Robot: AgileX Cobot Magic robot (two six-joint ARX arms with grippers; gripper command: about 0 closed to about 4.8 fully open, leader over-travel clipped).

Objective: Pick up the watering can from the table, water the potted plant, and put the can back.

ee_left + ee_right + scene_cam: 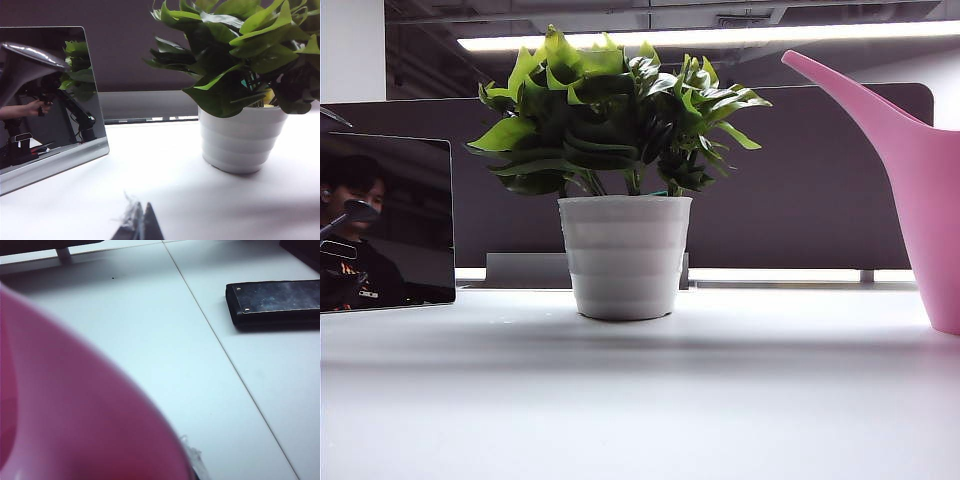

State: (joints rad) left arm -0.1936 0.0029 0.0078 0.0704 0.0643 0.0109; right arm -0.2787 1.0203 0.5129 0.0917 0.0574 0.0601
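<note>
The potted plant (625,255), bushy green leaves in a white ribbed pot, stands mid-table (620,410) in the exterior view. The pink watering can (925,200) rests on the table at that view's right edge, its spout pointing up toward the plant. No gripper shows in that view. In the right wrist view the can (75,405) fills the space at my right gripper (150,471). One fingertip (198,466) presses against its side and the other is hidden. My left gripper (141,214) is shut and empty, well above the table, short of the plant (242,140).
A dark reflective screen (385,225) leans at the back left, also seen in the left wrist view (50,100). A dark partition wall (800,180) runs behind the table. A black flat device (275,302) lies on the table beyond the can.
</note>
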